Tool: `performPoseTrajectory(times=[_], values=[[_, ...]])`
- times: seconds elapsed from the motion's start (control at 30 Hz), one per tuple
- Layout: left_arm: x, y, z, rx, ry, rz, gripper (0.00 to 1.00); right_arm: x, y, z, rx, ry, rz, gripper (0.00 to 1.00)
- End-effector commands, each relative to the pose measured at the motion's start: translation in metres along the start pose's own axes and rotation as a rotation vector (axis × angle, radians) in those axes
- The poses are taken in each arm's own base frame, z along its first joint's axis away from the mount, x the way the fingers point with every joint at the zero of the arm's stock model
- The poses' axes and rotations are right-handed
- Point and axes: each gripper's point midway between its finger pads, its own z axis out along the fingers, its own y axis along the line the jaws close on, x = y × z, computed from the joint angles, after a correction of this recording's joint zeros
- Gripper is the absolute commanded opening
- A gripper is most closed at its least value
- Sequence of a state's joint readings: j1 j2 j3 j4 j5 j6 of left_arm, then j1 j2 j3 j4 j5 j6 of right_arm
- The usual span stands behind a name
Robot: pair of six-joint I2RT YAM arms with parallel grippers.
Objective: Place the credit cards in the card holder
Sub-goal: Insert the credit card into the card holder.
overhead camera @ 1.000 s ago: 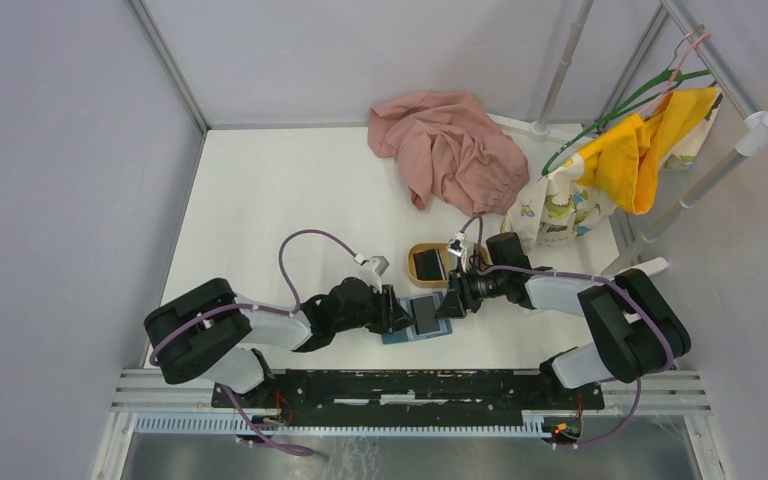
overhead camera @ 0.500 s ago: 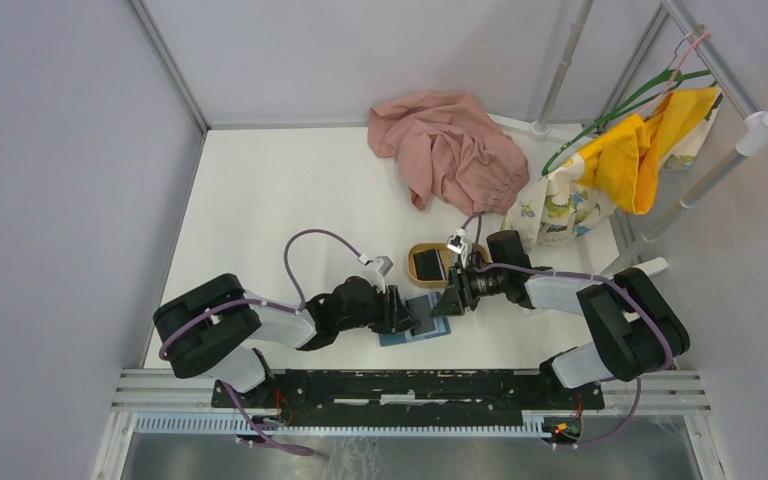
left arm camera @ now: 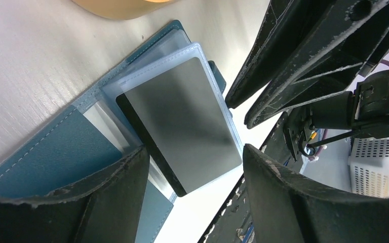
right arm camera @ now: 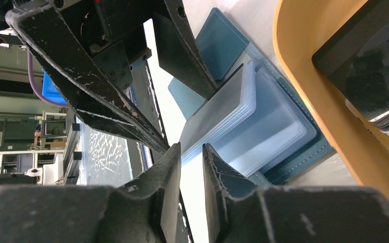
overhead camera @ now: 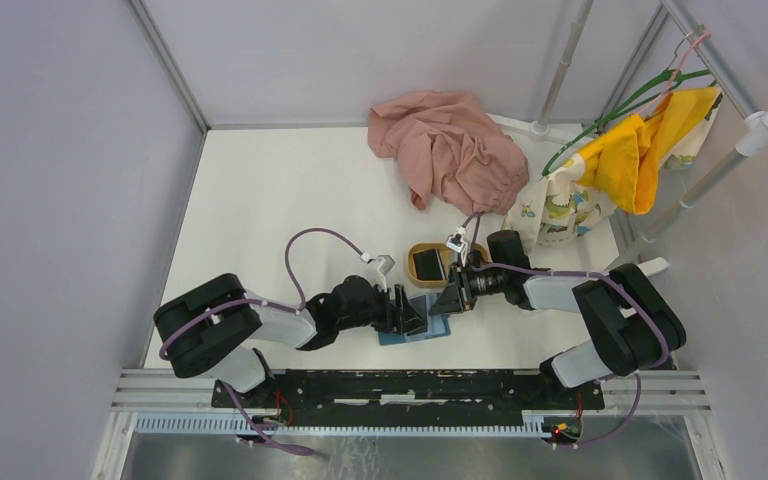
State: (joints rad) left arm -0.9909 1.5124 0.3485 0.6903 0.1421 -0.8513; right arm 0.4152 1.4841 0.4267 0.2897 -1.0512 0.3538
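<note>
The teal-blue card holder [overhead camera: 415, 335] lies open on the table between my grippers, its clear sleeves fanned up [right arm camera: 263, 126]. A black credit card [left arm camera: 182, 121] sits partly inside a clear sleeve, with its near corner sticking out. My left gripper [left arm camera: 195, 162] is open and straddles that corner without touching it. In the top view the left gripper [overhead camera: 410, 316] is over the holder. My right gripper [right arm camera: 192, 149] is nearly closed, not yet pinching the outer edge of a raised sleeve. More black cards [overhead camera: 427, 264] lie in the tray.
An oval tan wooden tray [overhead camera: 427, 247] stands just behind the holder and fills the right side of the right wrist view [right arm camera: 314, 86]. A pink cloth [overhead camera: 450, 150] lies at the back. A yellow garment [overhead camera: 640, 150] hangs on a rack at the right.
My left gripper has moved slightly right over the holder and now covers the card in the top view. The right gripper has shifted a little toward the tray.
</note>
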Motion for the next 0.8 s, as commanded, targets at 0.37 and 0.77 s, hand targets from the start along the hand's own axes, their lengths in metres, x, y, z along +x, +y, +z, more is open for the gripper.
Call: performPoseTrajectory(times=[0.37, 0.77], values=[[-0.0105, -0.0174, 0.0087, 0.057, -0.024, 0.01, 0.75, -0.0045, 0.0046, 0.0074, -0.049, -0.01, -0.027, 0.15], [-0.0115, -0.0173, 0.0092, 0.046, -0.02, 0.011, 0.69, -0.0028, 0.0028, 0.0105, -0.043, 0.0, -0.044, 0.14]])
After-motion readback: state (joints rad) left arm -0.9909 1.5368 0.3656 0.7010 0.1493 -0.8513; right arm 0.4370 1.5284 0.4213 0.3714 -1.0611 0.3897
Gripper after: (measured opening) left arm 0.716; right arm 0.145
